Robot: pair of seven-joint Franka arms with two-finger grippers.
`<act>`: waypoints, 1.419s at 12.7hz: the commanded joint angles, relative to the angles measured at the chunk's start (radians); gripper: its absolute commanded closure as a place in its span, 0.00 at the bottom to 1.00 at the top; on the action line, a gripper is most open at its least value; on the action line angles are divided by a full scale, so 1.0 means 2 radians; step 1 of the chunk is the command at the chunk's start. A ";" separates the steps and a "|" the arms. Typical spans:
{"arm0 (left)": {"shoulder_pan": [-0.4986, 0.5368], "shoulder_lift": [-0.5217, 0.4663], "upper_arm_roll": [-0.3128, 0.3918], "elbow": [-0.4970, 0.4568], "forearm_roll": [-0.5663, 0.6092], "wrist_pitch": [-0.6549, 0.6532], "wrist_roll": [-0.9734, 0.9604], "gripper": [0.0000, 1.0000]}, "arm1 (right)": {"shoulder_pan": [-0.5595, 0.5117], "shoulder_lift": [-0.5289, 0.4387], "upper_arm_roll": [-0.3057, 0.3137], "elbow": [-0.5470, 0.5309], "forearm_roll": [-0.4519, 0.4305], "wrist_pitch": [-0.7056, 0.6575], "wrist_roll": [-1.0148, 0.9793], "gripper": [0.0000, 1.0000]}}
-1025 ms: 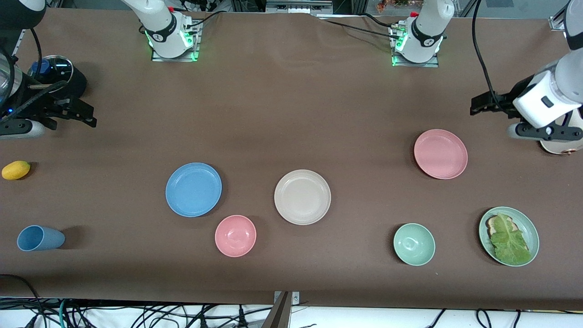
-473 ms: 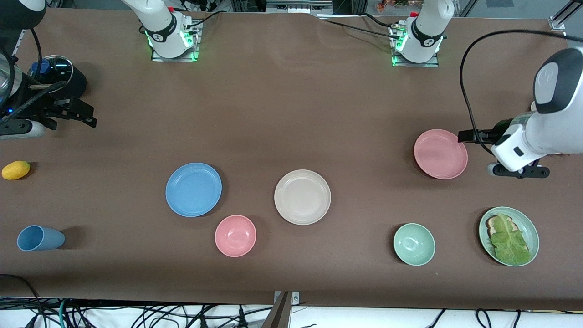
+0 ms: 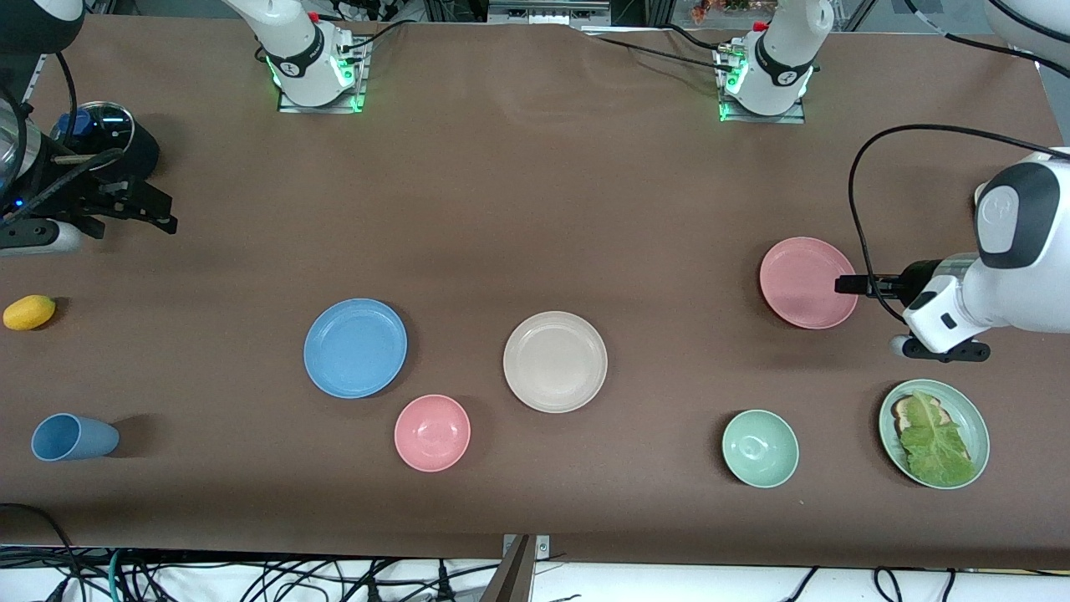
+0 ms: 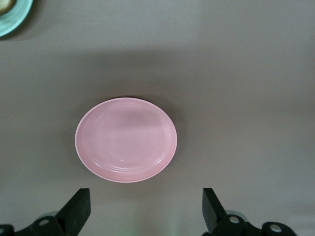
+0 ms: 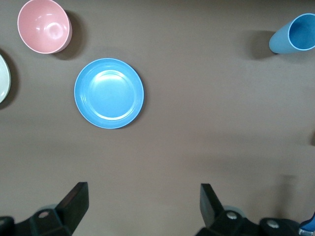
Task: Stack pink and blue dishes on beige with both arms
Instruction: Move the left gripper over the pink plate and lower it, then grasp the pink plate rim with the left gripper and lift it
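Left gripper [image 3: 844, 285] hovers at the edge of the pink plate [image 3: 807, 283], fingers [image 4: 76, 212] released and empty, apparently lined up to take its rim. The right gripper [image 3: 155, 213] waits over the right arm's end of the desk [image 3: 518, 192], fingers [image 5: 74, 204] likewise released, holding nothing.

The blue plate [image 3: 355, 347] lies flat beside the beige plate [image 3: 555, 361], which sits mid-desk between the two coloured plates, a fair reach for either arm. Nothing is stacked yet.

Containers: all three plates bare. The pink bowl [image 3: 432, 432] and pale green bowl [image 3: 760, 448] are empty. The green dish [image 3: 978, 435] holds a lettuce leaf [image 3: 932, 439], seemingly over bread. The blue cup [image 3: 71, 437] stands upright.
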 commanded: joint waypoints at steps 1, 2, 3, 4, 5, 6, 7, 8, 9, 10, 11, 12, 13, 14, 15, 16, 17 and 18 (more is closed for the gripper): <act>0.022 0.004 -0.001 -0.023 -0.015 0.031 0.069 0.00 | -0.002 0.001 0.001 0.006 0.006 0.000 0.005 0.00; 0.037 0.003 -0.001 -0.046 -0.030 0.060 0.107 0.00 | -0.002 0.001 0.001 0.006 0.006 0.000 0.005 0.00; 0.053 0.002 -0.001 -0.068 -0.037 0.084 0.143 0.00 | -0.002 0.001 0.001 0.006 0.006 0.000 0.005 0.00; 0.064 0.002 -0.001 -0.087 -0.042 0.107 0.173 0.00 | -0.002 0.001 0.001 0.006 0.006 0.000 0.005 0.00; 0.074 0.002 -0.001 -0.101 -0.051 0.120 0.196 0.00 | -0.002 0.001 0.001 0.006 0.006 -0.001 0.005 0.00; 0.084 0.002 0.000 -0.114 -0.060 0.130 0.217 0.00 | -0.002 0.001 0.001 0.006 0.006 0.000 0.005 0.00; 0.093 0.002 0.000 -0.133 -0.071 0.148 0.237 0.00 | -0.003 0.001 0.001 0.006 0.006 0.000 0.005 0.00; 0.101 0.002 0.000 -0.152 -0.082 0.170 0.256 0.00 | -0.003 0.001 0.001 0.006 0.006 0.000 0.005 0.00; 0.109 0.002 0.000 -0.170 -0.091 0.189 0.268 0.00 | -0.002 0.001 0.001 0.006 0.006 0.000 0.005 0.00; 0.116 0.005 0.000 -0.181 -0.102 0.202 0.282 0.00 | -0.002 0.001 0.001 0.006 0.006 0.000 0.005 0.00; 0.124 0.008 0.000 -0.190 -0.113 0.214 0.303 0.00 | -0.002 0.001 0.001 0.006 0.006 -0.001 0.005 0.00; 0.130 0.011 0.001 -0.200 -0.121 0.227 0.318 0.00 | -0.002 0.001 0.001 0.006 0.006 -0.001 0.005 0.00; 0.134 0.010 0.001 -0.213 -0.126 0.237 0.323 0.00 | -0.002 0.001 0.001 0.006 0.006 -0.001 0.005 0.00; 0.135 0.009 0.001 -0.225 -0.129 0.245 0.326 0.00 | -0.002 0.001 0.001 0.006 0.006 -0.001 0.005 0.00; 0.136 0.008 0.003 -0.233 -0.135 0.248 0.326 0.00 | -0.002 0.001 0.001 0.006 0.006 0.000 0.005 0.00; 0.136 0.007 0.004 -0.241 -0.139 0.249 0.326 0.00 | -0.003 0.001 0.001 0.006 0.006 -0.001 0.005 0.00; 0.137 0.005 0.006 -0.251 -0.139 0.256 0.327 0.00 | -0.002 0.001 0.001 0.006 0.006 -0.001 0.005 0.00; 0.138 0.004 0.006 -0.262 -0.140 0.272 0.336 0.00 | -0.003 0.001 0.001 0.006 0.006 -0.001 0.005 0.00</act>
